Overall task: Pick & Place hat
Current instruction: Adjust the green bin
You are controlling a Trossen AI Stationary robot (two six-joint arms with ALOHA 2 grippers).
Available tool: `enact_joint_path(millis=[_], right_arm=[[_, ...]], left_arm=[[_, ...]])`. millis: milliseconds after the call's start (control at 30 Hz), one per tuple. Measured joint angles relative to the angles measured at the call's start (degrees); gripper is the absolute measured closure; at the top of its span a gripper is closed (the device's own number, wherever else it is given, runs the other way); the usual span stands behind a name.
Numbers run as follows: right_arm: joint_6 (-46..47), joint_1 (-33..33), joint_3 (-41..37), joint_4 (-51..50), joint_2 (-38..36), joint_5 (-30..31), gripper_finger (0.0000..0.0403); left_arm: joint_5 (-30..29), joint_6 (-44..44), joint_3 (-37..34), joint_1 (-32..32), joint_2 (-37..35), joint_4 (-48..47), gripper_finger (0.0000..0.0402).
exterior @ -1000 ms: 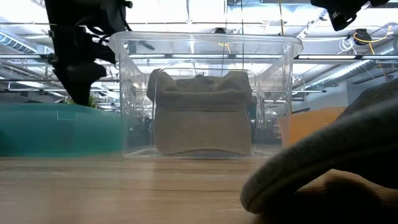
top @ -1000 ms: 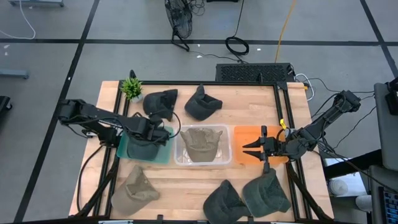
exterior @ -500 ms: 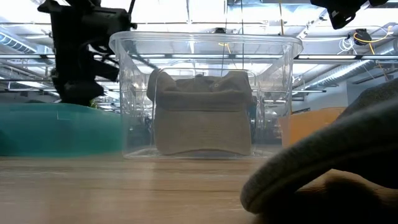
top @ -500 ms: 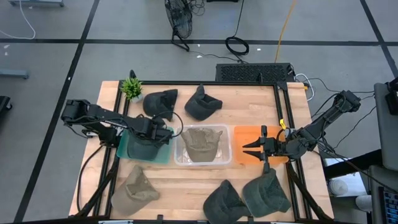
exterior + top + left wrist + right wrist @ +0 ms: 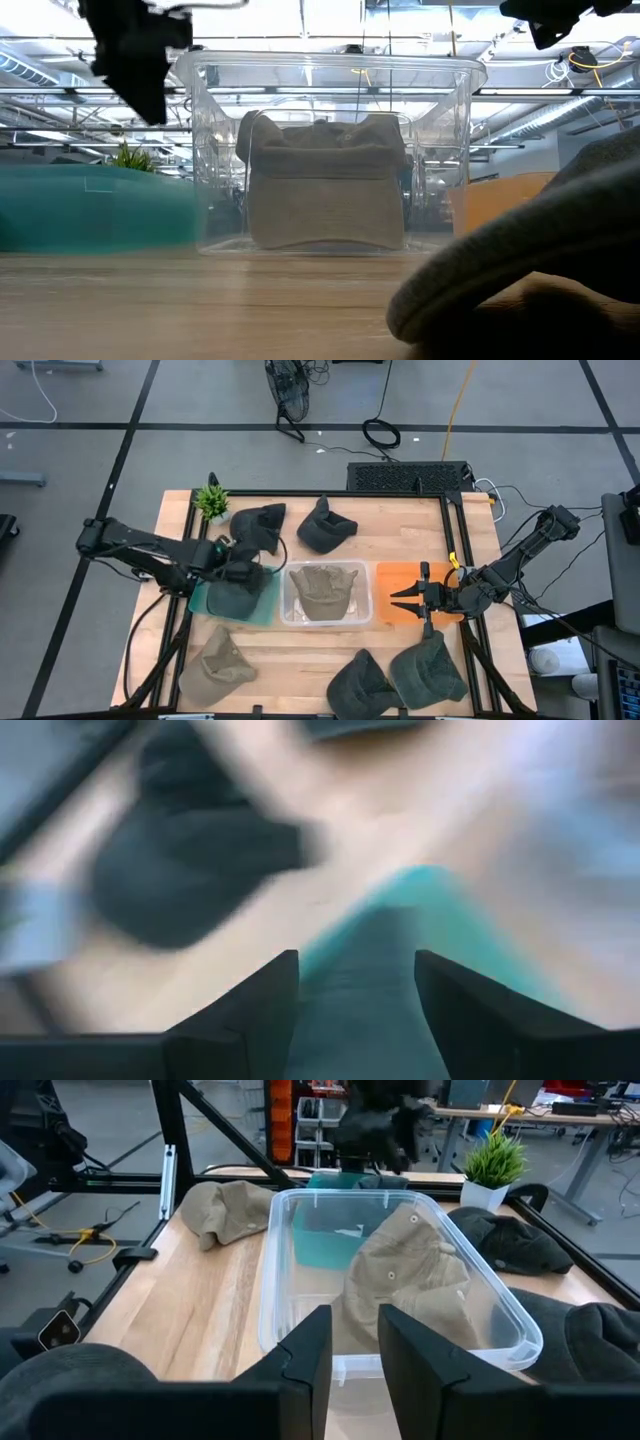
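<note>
The pale wooden table [image 5: 300,650] carried a clear plastic bin [image 5: 325,595] holding a tan hat [image 5: 325,588]. Left of that bin, the left gripper [image 5: 250,568] hung with fingers apart over a teal tray [image 5: 215,605]. Right of it, the right gripper [image 5: 405,598] sat parted above an orange tray [image 5: 385,575].

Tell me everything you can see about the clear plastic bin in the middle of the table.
The clear plastic bin is a rectangular, see-through tub with rounded corners and a thick rolled rim. It stands upright on the wooden table, between a teal bin and an orange bin. Inside lies one crumpled tan hat. No gripper touches the bin.
</note>
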Motion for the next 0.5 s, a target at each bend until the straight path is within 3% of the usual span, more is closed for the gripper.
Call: enact_joint_path(millis=[133,500], right_arm=[[0.06,0.0,0.0,0.14,-0.02,0.0,0.033],[2.23,0.0,0.0,0.2,-0.02,-0.11,0.033]], left_arm=[[0.52,3.39,-0.83,-5.95,1.37,11.41,0.019],[3.91,9.02,-1.03,-16.9,11.67,14.37,0.019]])
